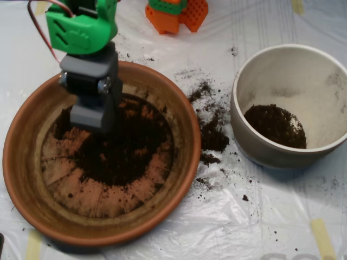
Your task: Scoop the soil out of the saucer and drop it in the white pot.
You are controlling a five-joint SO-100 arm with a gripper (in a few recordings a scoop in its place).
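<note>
The terracotta saucer [32, 179] fills the left half of the overhead view. A patch of dark soil [127, 149] lies in the middle of its ridged base. My grey scoop [95, 116] hangs from the green arm over the saucer's upper left part, its lower end raised above that soil. The white pot [255, 86] stands at the right, with a mound of soil [276, 125] on its floor.
Spilled soil [211, 127] is scattered on the plastic sheet between saucer and pot. An orange and green block structure [176, 13] stands at the top edge. Tape strips [322, 235] hold down the sheet at the lower right.
</note>
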